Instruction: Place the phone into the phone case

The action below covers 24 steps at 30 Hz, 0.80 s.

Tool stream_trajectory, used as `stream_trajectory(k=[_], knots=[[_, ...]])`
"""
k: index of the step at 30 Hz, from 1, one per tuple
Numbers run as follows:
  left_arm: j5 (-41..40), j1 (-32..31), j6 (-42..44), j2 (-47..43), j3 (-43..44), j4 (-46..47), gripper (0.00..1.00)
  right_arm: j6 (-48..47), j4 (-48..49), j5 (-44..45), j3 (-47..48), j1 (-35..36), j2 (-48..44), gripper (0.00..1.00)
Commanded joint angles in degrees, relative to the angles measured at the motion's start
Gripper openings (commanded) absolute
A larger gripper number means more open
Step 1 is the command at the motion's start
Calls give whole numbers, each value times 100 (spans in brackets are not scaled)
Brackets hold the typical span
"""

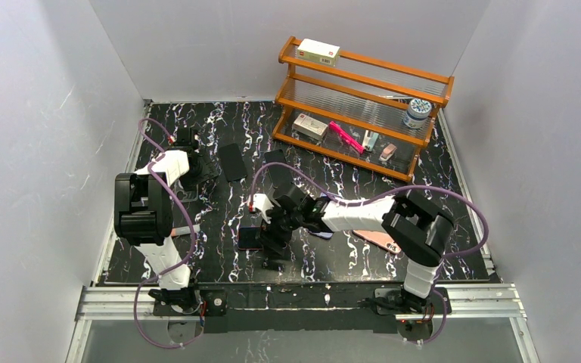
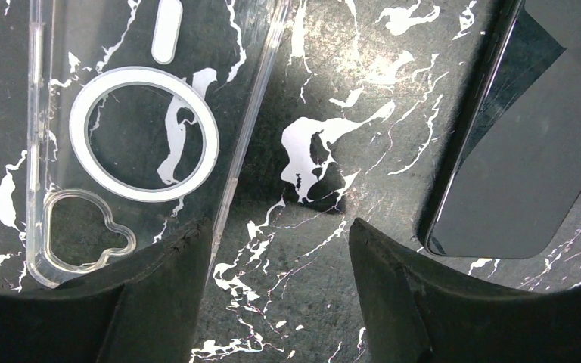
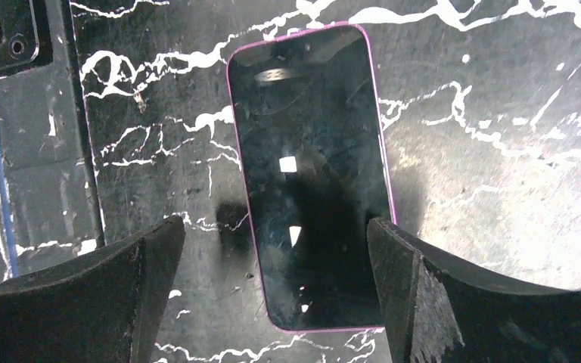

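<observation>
Pink-rimmed black-glass phone (image 3: 310,174) lies flat on the black marbled table (image 3: 499,151), at 7 o'clock from centre. The right gripper (image 3: 272,227) hangs over it, jaws wide apart, likely to straddle its long edges. The left gripper (image 2: 280,227), parted and empty, hovers with the clear plastic case (image 2: 121,91) at its 10 o'clock.

Glossy phone (image 3: 310,181); clear, likely plastic case (image 2: 121,76)

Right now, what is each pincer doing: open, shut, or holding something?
Left pincer: open, empty.
Right pincer: open, empty, over the phone.
</observation>
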Motion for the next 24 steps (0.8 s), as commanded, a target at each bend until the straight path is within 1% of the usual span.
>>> stream_trajectory(k=[1, 4, 15, 19, 24], knots=[[230, -14, -89, -118, -62, -227, 65, -642, 723, -159, 185, 87, 142, 99], [247, -14, -85, -130, -61, -235, 66, -822, 1149, -185, -27, 132, 200, 99], [256, -14, -85, -173, -39, -270, 69, -1198, 1279, -207, 38, 373, 564, 99], [219, -14, -111, -188, -47, -271, 70, -1323, 1365, 126, 15, 561, 650, 99], [200, -14, -120, -209, -74, -271, 70, -1386, 1338, 517, 48, 598, 712, 99]])
